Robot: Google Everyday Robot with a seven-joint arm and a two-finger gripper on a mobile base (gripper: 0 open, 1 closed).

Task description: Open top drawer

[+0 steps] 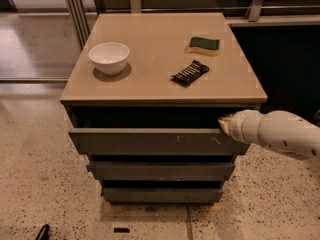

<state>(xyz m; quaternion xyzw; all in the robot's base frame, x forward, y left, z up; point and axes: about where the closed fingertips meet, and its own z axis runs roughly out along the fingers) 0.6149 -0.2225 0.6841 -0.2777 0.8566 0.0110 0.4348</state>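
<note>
The top drawer (150,142) is the widest dark grey front under the tan countertop (150,74), with pale scratch marks right of centre. It stands pulled out, with a dark gap above its front edge. My gripper (224,124) is at the drawer's upper right corner, at the top edge of the front. The white arm (280,134) reaches in from the right and covers most of the gripper.
On the countertop stand a white bowl (109,57), a dark snack packet (190,73) and a green-and-yellow sponge (204,45). Two narrower grey drawers (160,171) sit below. Speckled floor surrounds the cabinet; a dark panel is at the right.
</note>
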